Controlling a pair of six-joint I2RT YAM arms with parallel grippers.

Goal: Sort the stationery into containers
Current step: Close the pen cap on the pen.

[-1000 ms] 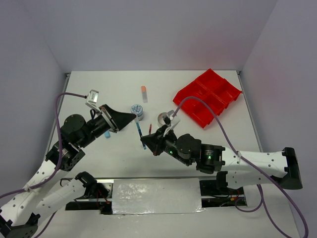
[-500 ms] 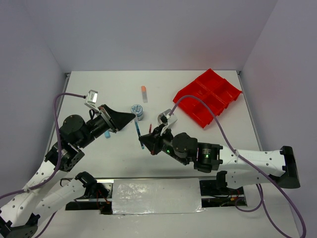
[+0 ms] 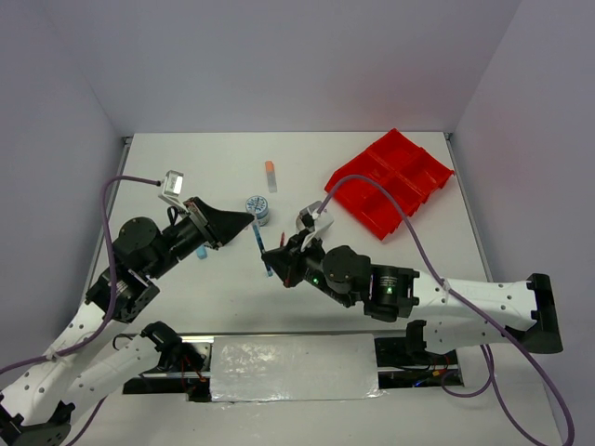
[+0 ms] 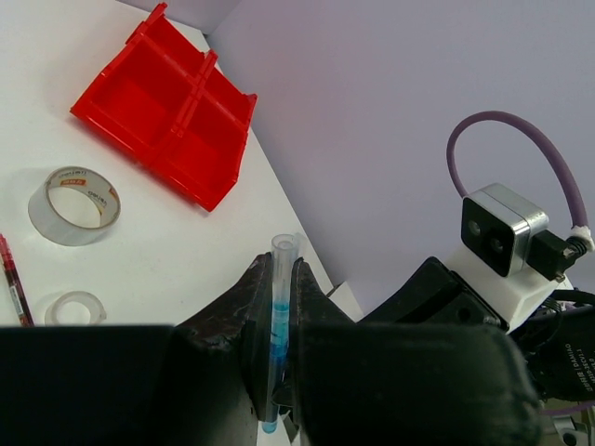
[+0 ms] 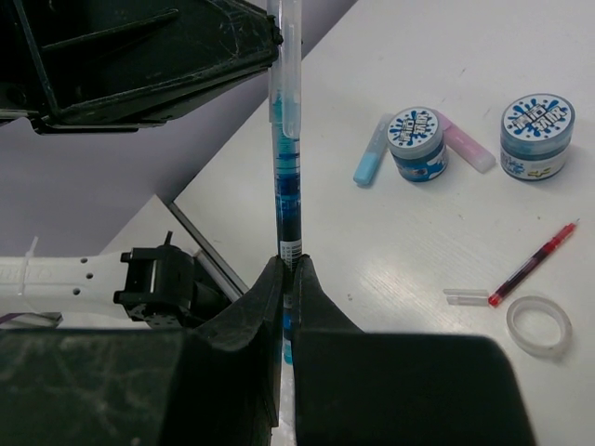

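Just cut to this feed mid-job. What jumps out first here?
Both grippers clamp one blue pen between them: the left gripper on one end, the right gripper on the other. The red tray at the far right looks empty, while two tubs and a tape roll lie loose on the table.

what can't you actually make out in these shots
- red pen, left wrist view: cut off by the left edge.
- pink tube, right wrist view: one end behind a tub.
- blue pen, right wrist view: lower end buried between the jaws of the right gripper.
- tub lid lettering, same view: too small to read.
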